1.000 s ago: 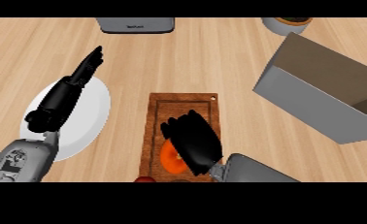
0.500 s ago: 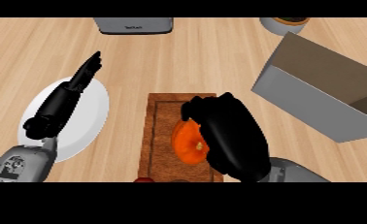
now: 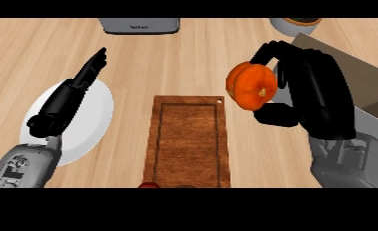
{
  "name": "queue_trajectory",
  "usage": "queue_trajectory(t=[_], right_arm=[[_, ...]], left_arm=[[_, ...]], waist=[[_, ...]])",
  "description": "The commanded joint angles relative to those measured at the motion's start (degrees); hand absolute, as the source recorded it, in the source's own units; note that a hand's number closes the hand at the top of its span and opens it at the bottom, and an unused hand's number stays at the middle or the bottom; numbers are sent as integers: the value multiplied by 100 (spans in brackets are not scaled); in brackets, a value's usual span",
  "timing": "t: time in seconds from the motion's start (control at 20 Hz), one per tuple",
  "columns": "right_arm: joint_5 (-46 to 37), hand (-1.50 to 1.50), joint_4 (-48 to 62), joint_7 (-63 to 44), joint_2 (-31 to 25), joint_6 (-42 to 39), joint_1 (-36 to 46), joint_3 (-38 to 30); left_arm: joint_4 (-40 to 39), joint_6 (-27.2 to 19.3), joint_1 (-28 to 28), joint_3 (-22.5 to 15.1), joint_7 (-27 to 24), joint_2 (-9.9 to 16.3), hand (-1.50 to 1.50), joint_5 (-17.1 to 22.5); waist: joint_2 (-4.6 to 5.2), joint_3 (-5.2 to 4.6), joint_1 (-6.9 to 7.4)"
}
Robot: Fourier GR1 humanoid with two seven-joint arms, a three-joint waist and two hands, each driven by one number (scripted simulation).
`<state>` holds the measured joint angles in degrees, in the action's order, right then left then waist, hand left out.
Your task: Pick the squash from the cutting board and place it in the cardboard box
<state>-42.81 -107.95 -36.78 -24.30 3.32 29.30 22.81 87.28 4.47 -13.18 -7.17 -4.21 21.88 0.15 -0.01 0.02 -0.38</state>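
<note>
The light wooden counter (image 3: 184,60) carries a brown wooden cutting board (image 3: 188,142) near centre and a white round plate (image 3: 88,125) at left. The grey cardboard box (image 3: 354,75) shows at right. The right hand (image 3: 314,95) curls around the orange squash (image 3: 251,85), held above the counter between board and box. The left hand (image 3: 70,95) rests over the plate, fingers straight.

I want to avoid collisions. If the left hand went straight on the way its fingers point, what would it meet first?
Probably the grey appliance at the counter's far edge. The black left hand points up and slightly right over the round white plate; bare wooden counter lies between, though height is unclear.
</note>
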Motion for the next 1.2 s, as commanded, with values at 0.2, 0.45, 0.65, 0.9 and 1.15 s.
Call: queue_trajectory(t=[0.2, 0.45, 0.65, 0.9, 1.15], right_arm=[[283, 150, 1305, 950, -555, -208, 154, -1267], [961, 150, 2409, 1612, -1218, -1192, 199, -1639], [1331, 150, 3417, 2261, -1591, -1848, 270, -1871], [1145, 150, 4128, 2905, -1768, -2447, 373, -1671], [1192, -150, 4991, 3791, -1951, -3022, 506, -1681]], left_arm=[[11, 228, 287, 89, -365, -74, 0, -36], [302, 252, 74, 100, 200, -34, 0, 1], [84, 107, -35, 32, 97, -191, 0, -198], [309, 328, 81, 167, 186, -97, 0, -85], [-135, 248, 80, 263, -253, -235, 0, -231]], waist=[[11, -3, 78], [16, 3, 128], [48, 3, 122], [23, 0, 127], [30, 0, 115]])
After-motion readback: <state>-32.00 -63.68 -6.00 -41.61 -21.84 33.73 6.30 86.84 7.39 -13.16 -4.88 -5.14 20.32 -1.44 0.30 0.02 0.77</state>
